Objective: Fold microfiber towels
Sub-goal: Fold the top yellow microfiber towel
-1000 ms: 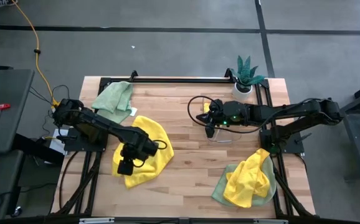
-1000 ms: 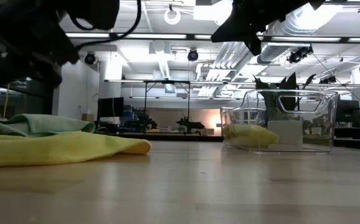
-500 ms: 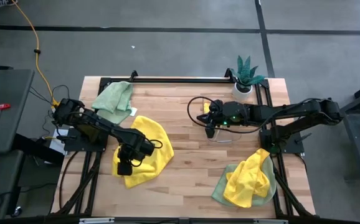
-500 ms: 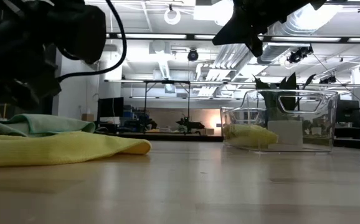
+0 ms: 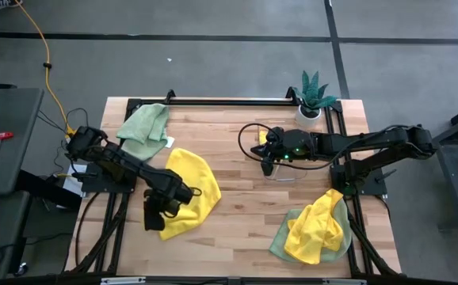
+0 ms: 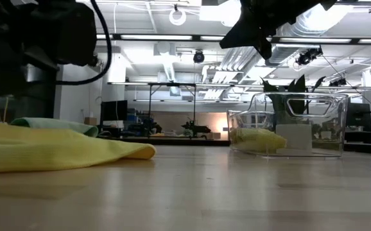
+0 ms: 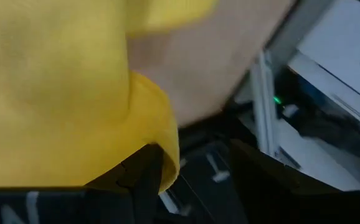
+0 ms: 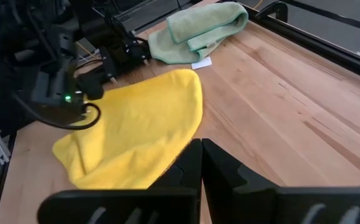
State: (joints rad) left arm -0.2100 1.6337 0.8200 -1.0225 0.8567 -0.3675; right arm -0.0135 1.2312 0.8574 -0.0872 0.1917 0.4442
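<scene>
A bright yellow towel (image 5: 188, 188) lies spread on the table's left half. My left gripper (image 5: 154, 219) is at its near-left edge, low and open; in the left wrist view (image 7: 195, 168) the towel's edge reaches one finger and nothing is between the fingers. In the low view the towel's left part (image 6: 18, 144) is humped up. My right gripper (image 5: 267, 164) waits shut in the air over the table's middle (image 8: 200, 163). A sage green towel (image 5: 145, 125) lies bunched at the far left. Another yellow towel (image 5: 318, 227) is heaped on a green one at the near right. My left gripper touches the yellow towel's near-left edge (image 7: 167, 152) with one finger (image 7: 139, 177) only. The cloth's rolled edge drapes against that finger, and the other finger stands clear beside it. The fingers slant downward from the table's left side. The rest of the towel lies on the table.
A clear plastic bin (image 6: 288, 125) with a yellow cloth (image 6: 257, 138) inside stands right of centre, under my right gripper. A small potted plant (image 5: 314, 93) stands at the far right corner. Bare wood lies between the two yellow towels.
My left gripper has sunk and gone toward the table's near-left corner, turning as it went, to the yellow towel's edge. The towel's left part now stands higher in the low view and hides more of the green towel behind it. Its jaws have stayed apart.
</scene>
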